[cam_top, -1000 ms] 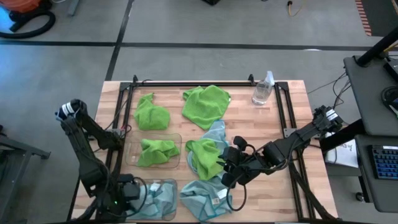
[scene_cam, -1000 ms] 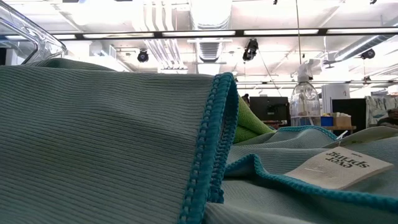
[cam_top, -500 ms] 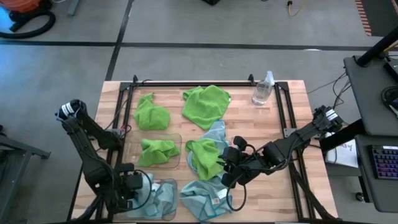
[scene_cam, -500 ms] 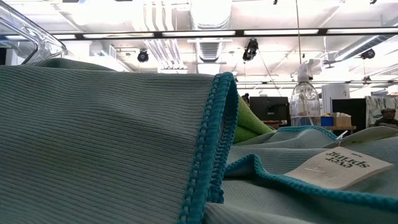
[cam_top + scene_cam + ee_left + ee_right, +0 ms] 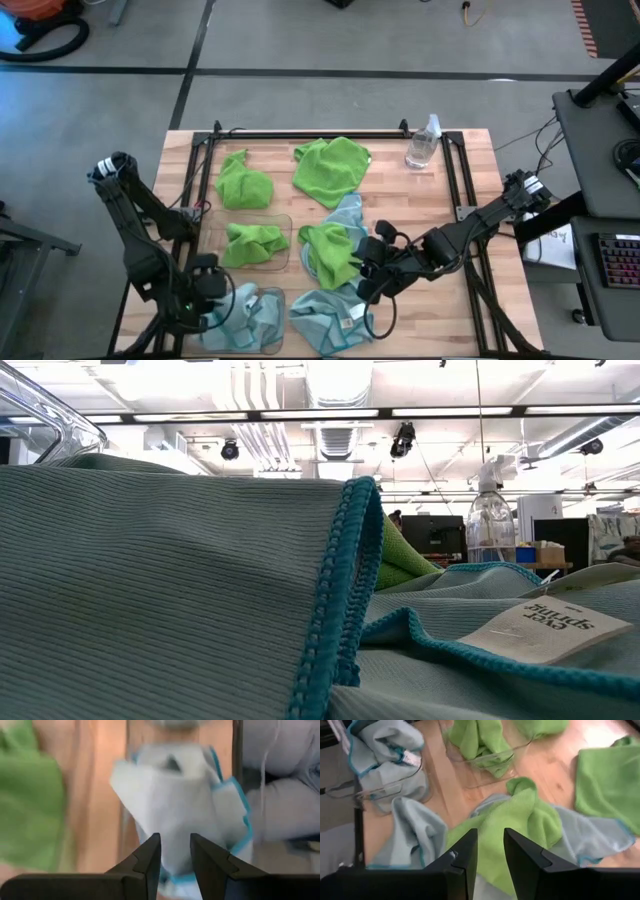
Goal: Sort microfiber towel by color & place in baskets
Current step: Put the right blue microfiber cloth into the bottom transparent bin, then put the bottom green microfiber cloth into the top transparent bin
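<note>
My left gripper (image 5: 212, 292) is at the left rim of the near basket (image 5: 280, 296) and is part open and empty above a pale blue microfiber towel (image 5: 175, 805) that lies in it. A green towel (image 5: 250, 243) lies in the far basket (image 5: 210, 226). My right gripper (image 5: 366, 276) hovers shut, touching nothing, above a green towel (image 5: 510, 820) lying on blue ones at mid-table. Two more green towels (image 5: 243, 182) (image 5: 332, 168) lie toward the far edge. A blue towel with a white tag (image 5: 550, 628) fills the low view. My left gripper has nothing between its fingers. It comes slanting from above, from the table's left side. The cloth spreads out below in the near basket.
A clear spray bottle (image 5: 423, 142) stands near the far right corner. A black metal frame (image 5: 300, 133) runs along the far edge and both sides of the table. Bare wood (image 5: 420, 210) shows to the right of the towels.
My left gripper has moved a little up and toward the far edge from the near basket's left corner, and the blue towel has stayed in the basket. The right arm has kept still.
</note>
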{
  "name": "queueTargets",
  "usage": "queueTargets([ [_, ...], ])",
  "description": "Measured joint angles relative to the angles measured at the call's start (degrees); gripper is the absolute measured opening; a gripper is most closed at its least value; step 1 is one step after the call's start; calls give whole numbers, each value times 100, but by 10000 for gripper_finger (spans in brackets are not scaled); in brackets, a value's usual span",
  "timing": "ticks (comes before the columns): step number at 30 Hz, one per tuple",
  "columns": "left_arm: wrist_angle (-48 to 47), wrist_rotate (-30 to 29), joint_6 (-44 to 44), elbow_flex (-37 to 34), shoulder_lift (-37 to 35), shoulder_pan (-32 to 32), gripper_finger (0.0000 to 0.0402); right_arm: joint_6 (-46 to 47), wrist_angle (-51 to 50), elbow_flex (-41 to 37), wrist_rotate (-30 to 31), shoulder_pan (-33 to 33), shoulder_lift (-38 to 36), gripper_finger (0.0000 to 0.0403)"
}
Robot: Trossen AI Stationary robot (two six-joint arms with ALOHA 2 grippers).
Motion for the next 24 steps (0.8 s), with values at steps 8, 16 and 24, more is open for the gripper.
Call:
queueTargets([
  [8, 3, -2249, 358, 0, -87, 78, 89, 764, -246, -55, 47, -1, 92, 85],
  [16, 60, -2771, 333, 0, -96, 332, 89, 987, -400, -72, 187, -1, 571, 92],
  [24, 66, -2794, 451, 0, -96, 496, 89, 915, -395, -76, 169, -1, 934, 125],
])
